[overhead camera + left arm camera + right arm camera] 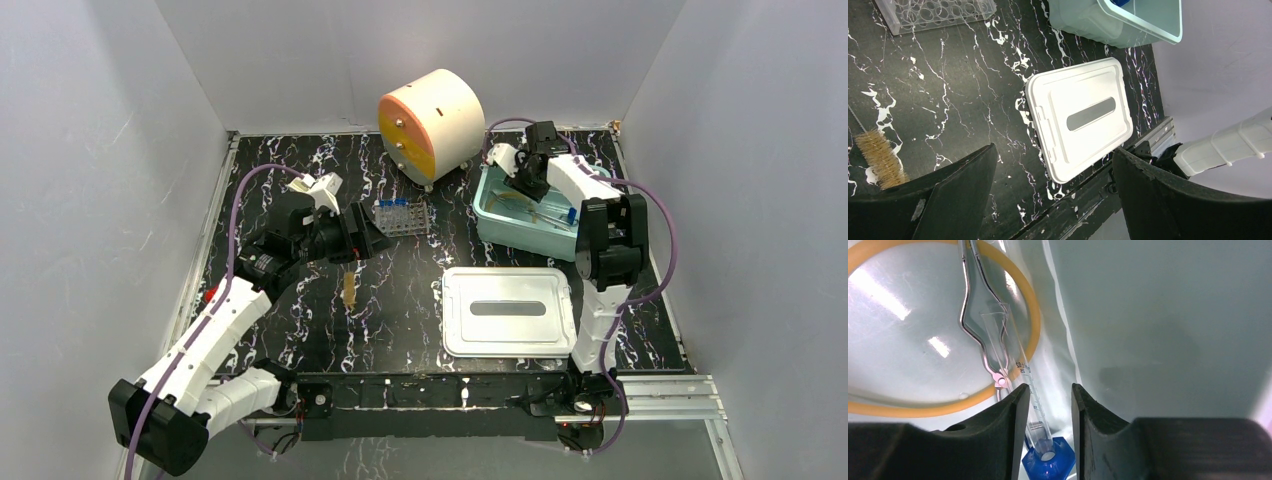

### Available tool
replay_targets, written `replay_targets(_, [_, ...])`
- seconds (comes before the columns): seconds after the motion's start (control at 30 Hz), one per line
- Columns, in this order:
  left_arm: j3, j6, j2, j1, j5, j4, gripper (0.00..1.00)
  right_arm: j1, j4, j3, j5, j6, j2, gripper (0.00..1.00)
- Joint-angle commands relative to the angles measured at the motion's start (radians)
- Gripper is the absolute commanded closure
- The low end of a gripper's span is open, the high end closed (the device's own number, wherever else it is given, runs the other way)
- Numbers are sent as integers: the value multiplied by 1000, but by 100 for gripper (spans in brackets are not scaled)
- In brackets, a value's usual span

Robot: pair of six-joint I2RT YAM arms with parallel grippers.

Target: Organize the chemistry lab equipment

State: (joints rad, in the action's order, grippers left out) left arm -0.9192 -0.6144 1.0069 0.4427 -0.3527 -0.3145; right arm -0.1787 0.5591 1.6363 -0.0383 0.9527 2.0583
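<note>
Nearest the arm bases, the white lid [507,310] lies flat on the dark marbled surface [400,270], off its tub. A little farther in, the tan bristle brush [348,290] lies alone on the surface. The left gripper [1053,150] hovers near it, fingers [963,190] spread wide with nothing between them. Beyond that stands the clear tube rack [402,215], and to its right the teal tub [497,225], where the step in hand takes place. The right gripper [1049,400] reaches down inside, its fingers parted and straddling a clear graduated cylinder with a blue base [1048,462]. The cylinder sits close to one finger with an open gap to the other, so it looks released rather than pinched. It overlaps a pair of wire tongs [964,305] and the edge of the tan rubber-tubing coil [1036,325], which are also in the tub. Whether this is a set-down or the start of a pick-up I cannot tell. For a set-down, the arm should rise straight out with the fingers wide enough to clear the base, since a sideways pull could drag the cylinder or snag the tongs. For a pick-up, it should centre on the cylinder body just above the base and close gently, because the smooth wall looks likely to slip. Farthest back sits the round cream-and-orange cabinet [430,122], apart from both arms.
</note>
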Motion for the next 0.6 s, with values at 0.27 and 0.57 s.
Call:
replay_targets(0.27, [-67,19,-12,2,62,-98,15,-3,215,200,92,-336,-187,44])
replay_targets(0.57, [-33,-43,-3,3,300,-239,15,-90,385,350,92,-655,-278,38])
